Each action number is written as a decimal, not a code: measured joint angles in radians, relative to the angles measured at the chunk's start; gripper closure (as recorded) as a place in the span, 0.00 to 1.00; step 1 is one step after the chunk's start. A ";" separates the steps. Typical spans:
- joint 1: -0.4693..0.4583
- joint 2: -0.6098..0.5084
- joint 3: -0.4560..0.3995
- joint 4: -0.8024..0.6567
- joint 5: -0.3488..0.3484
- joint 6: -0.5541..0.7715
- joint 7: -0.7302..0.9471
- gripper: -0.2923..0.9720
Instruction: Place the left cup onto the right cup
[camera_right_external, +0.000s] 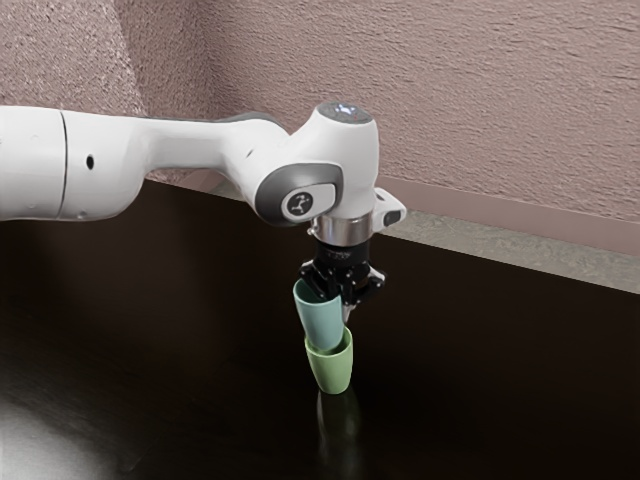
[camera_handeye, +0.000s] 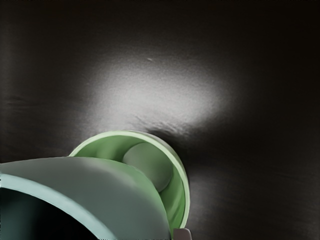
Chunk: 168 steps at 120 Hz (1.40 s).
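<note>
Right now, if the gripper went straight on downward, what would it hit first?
Probably the green cup, right below the gripper: the tilted teal cup it holds has its base inside that cup, so pushing on would wedge it deeper.

Dark glossy table (camera_right_external: 520, 380); broad soft glare patch near green cup (camera_handeye: 176, 197); faint cup reflection; wall (camera_right_external: 480, 90) evenly lit.

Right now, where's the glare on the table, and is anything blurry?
Wrist view: a broad white glare patch on the dark table just beyond the green cup; the teal cup, nearest the camera, is soft and out of focus. Exterior view: the glossy table faintly mirrors the green cup, and a pale sheen lies at the exterior view's lower left.
</note>
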 joint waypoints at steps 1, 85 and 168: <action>0.000 0.000 0.000 0.000 0.000 0.000 0.000 0.84; -0.006 0.064 0.000 0.036 0.025 0.001 -0.017 0.85; -0.006 0.104 0.005 0.037 0.031 0.020 -0.023 0.85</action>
